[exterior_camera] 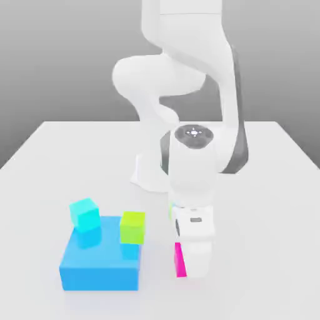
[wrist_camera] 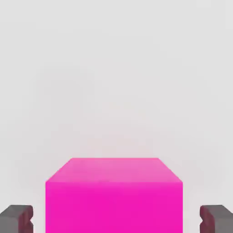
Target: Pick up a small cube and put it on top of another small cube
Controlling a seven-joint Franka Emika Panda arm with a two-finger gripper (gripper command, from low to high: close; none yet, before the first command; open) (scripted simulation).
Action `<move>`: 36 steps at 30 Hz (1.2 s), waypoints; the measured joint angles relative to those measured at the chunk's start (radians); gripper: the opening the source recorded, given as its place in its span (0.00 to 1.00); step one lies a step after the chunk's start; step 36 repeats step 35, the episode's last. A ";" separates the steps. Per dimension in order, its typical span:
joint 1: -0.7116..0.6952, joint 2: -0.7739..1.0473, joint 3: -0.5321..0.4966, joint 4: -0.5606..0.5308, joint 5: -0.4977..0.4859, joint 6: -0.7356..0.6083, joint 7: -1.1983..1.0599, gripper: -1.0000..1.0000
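Pale, smooth tabletop [exterior_camera: 262, 206] lies beneath me, with a soft grey backdrop [exterior_camera: 75, 56] beyond its far edge. My pincer [wrist_camera: 116, 219] is open, its two fingers standing on opposite sides of a pink block [wrist_camera: 113, 207]. I can see a narrow gap on either side, so I have hold of nothing; the block sits between my fingers, on the table.

I judge the step in hand to be the grasp, if this pink piece is the small cube I am meant to lift. Next I need to close evenly, feel both flat sides meet my pads, then rise straight up. Should one finger arrive first, it could nudge the block askew.

Toward the exterior view's left of me is a low, wide blue block [exterior_camera: 103, 274]. A yellow-green cube [exterior_camera: 133, 227] appears by its edge nearer me, and a cyan cube [exterior_camera: 85, 215], turned at an angle, by its far left corner. Either might serve as the cube to stack on; I can't tell which is wanted. A sliver of something light green [exterior_camera: 171, 210] peeks out behind my hand. Farther back, my white arm [exterior_camera: 159, 75] rises from its base.
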 joint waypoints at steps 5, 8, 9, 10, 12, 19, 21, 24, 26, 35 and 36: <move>0.007 -0.023 -0.009 -0.004 -0.009 -0.020 0.008 0.00; 0.030 -0.121 -0.047 -0.023 -0.069 -0.099 0.053 0.00; 0.034 -0.157 -0.057 -0.030 -0.092 -0.128 0.069 0.00; 0.035 -0.193 -0.063 -0.036 -0.115 -0.157 0.086 0.00; 0.010 -0.263 -0.074 -0.046 -0.176 -0.216 0.152 0.00; -0.134 -0.496 -0.092 -0.062 -0.300 -0.426 0.427 0.00; -0.174 -0.560 -0.095 -0.067 -0.300 -0.483 0.483 0.00; -0.225 -0.650 -0.107 -0.075 -0.289 -0.567 0.559 0.00; -0.254 -0.692 -0.116 -0.082 -0.276 -0.605 0.599 0.00; -0.256 -0.515 -0.136 -0.123 -0.255 -0.390 0.603 1.00; -0.256 -0.515 -0.136 -0.123 -0.255 -0.390 0.603 1.00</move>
